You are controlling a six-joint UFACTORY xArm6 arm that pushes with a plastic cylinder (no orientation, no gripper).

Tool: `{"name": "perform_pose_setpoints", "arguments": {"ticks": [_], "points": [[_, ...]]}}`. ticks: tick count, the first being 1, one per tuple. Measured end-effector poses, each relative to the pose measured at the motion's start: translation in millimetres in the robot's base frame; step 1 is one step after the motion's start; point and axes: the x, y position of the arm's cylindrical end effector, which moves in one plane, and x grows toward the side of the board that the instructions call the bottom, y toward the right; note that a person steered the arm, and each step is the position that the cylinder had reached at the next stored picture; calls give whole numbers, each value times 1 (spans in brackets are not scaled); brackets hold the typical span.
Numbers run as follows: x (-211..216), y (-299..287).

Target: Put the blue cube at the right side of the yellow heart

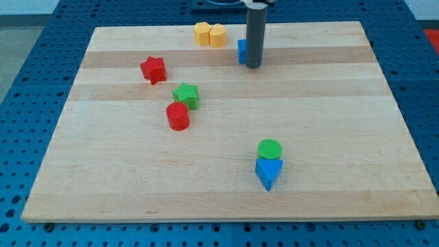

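Note:
The blue cube [241,51] sits near the view's top centre, mostly hidden behind my rod. My tip [253,66] rests on the board at the cube's right side, touching or nearly touching it. Two yellow blocks stand side by side at the top edge, left of the cube: one at the left [202,33] and one at the right [217,35]. I cannot tell which of them is the heart. The cube is to the right of both and slightly lower in the view.
A red star [153,69] lies at the left. A green star [186,95] and a red cylinder [178,116] sit close together below it. A green cylinder [269,149] touches a blue triangle [268,172] at the lower right. The wooden board [329,178] has blue pegboard around it.

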Motion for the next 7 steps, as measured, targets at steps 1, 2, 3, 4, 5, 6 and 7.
{"name": "perform_pose_setpoints", "arguments": {"ticks": [1,2,3,4,5,6,7], "points": [[-20,1],[-39,0],[-55,0],[-66,0],[-69,0],[-70,1],[-49,20]]}}
